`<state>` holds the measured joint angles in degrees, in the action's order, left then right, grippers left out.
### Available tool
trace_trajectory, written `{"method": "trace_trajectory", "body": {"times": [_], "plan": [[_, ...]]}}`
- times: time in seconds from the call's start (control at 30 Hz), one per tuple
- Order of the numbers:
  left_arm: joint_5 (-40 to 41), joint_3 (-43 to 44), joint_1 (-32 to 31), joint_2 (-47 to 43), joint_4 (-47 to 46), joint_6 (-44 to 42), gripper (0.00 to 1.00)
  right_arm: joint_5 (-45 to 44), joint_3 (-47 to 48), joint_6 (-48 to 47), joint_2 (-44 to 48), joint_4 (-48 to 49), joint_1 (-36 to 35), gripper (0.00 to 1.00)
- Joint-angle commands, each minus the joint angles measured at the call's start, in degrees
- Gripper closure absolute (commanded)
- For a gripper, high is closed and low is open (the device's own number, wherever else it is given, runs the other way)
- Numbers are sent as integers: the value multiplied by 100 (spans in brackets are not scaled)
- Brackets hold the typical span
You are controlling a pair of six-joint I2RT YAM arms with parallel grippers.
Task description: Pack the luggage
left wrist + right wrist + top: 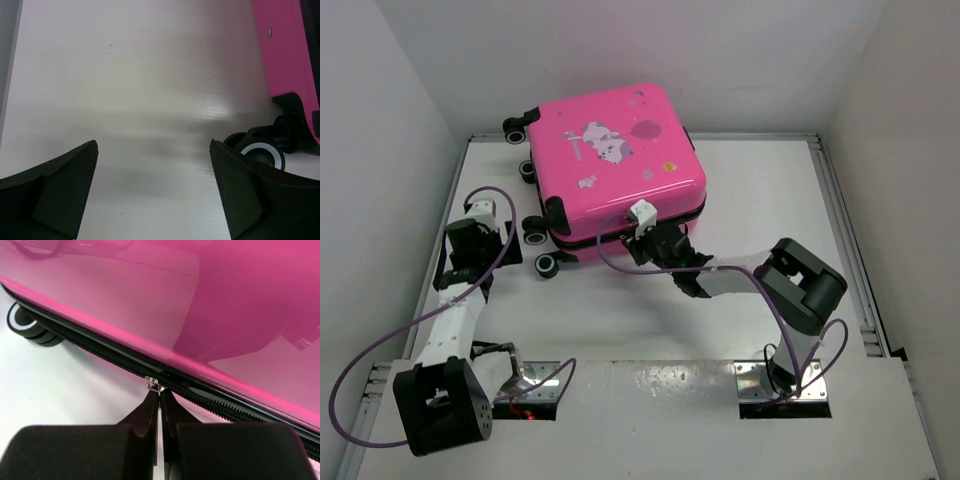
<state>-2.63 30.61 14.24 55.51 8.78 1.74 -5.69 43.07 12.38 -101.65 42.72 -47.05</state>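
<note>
The hot-pink luggage (pixel 610 165) lies flat with its lid down at the back middle of the table, white cartoon print up, black wheels on its left side. My right gripper (pixel 642 238) is at its near edge, shut on the metal zipper pull (pixel 156 385) of the black zipper (pixel 215 402). My left gripper (pixel 492 232) is open and empty over bare table left of the luggage; one wheel (pixel 262 152) and a pink shell corner (pixel 287 55) show beside its right finger.
White walls enclose the table on the left, back and right. A raised rail (pixel 845 240) runs along the right side. Purple cables loop from both arms. The arm bases stand at the near edge.
</note>
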Motion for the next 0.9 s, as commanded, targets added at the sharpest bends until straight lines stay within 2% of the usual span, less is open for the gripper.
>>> {"method": "trace_trajectory", "body": {"times": [0.0, 0.17, 0.33, 0.43, 0.5, 0.53, 0.77, 0.87], "plan": [[-158, 323, 17, -118, 115, -340, 1, -56, -96, -358, 470, 957, 55, 100], [-290, 375, 17, -172, 317, -648, 1, 253, -545, -561, 786, 1037, 55, 100], [-1168, 638, 140, -286, 765, -1350, 3, 157, -581, -614, 822, 993, 90, 100], [-1947, 997, 193, -286, 1537, -2447, 4, 130, -510, -605, 769, 957, 82, 100], [-2432, 1209, 255, -233, 2389, -3176, 1, 156, -466, -632, 752, 940, 99, 100], [-2792, 1411, 316, -181, 2627, -3789, 1, 182, -457, -649, 717, 931, 108, 100], [-4058, 2351, 422, -67, 4245, -5428, 1, 314, -413, -702, 778, 747, 169, 100], [-4236, 2502, 422, 74, 4493, -5605, 1, 341, -396, -693, 760, 729, 205, 100]]}}
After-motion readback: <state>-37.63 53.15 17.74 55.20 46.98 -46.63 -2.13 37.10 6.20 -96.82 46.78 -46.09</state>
